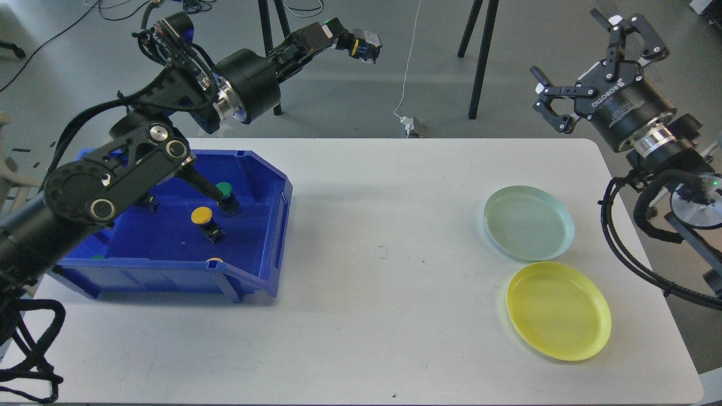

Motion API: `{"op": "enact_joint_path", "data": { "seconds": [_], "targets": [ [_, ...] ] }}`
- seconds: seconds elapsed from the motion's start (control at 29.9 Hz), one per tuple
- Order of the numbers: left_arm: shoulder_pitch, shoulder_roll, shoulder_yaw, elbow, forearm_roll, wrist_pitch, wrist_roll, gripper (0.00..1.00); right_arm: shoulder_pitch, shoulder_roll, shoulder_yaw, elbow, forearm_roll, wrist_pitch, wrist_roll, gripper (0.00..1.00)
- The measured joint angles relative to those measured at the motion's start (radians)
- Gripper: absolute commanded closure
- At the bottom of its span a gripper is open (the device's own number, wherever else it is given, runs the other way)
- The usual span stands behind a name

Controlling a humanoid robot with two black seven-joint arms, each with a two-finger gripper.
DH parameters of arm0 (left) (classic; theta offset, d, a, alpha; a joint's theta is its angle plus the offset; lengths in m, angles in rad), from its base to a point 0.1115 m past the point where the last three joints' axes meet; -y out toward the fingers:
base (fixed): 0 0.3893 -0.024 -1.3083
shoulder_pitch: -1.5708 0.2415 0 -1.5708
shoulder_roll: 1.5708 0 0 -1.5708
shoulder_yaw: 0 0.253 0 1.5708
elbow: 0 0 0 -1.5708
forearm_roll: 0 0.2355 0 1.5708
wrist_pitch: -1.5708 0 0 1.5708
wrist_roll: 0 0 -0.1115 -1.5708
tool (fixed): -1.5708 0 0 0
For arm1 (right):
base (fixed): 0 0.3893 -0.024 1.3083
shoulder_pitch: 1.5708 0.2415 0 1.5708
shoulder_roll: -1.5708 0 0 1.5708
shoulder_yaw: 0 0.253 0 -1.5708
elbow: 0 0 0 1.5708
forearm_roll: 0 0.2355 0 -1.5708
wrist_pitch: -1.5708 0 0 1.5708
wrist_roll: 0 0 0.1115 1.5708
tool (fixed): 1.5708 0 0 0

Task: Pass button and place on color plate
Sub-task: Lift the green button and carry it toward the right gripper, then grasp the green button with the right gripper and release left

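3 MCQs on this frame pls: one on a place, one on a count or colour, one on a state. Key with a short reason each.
1. Where is the yellow button?
A. On the yellow plate
B. Inside the blue bin
C. On the bare table

2. How many plates are on the table?
A. One
B. Two
C. Three

3. How is the right gripper?
A. Shut on a button
B. Open, holding nothing
C. Resting on a plate

Key:
1 B: the yellow button sits in the blue bin, beside the green button.
2 B: only the green plate and the yellow plate lie on the table.
3 B: the right gripper hangs in the air above the table with its fingers spread and nothing between them.
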Motion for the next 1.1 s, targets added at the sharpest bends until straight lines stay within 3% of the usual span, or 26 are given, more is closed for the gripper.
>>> {"op": "enact_joint_path", "data": {
  "seconds": [0.33,0.8,1.1],
  "targets": [
    [0.009,-0.140,0.004,0.075,0.006,0.001,-0.001,0.71,0.007,0.139,-0.049,-0.001,-0.169,0.000,0.004,0.07],
    [0.011,-0.146,0.014,0.077,0.007,0.000,-0.002,0.70,0.034,0.222,-0.050,-0.042,-0.233,-0.059,0.010,0.31],
    [0.007,-0.144,0.015,0.076,0.007,-0.002,-0.003,0.70,0.061,0.251,-0.050,-0.083,-0.253,-0.061,0.008,0.34]
  ]
}}
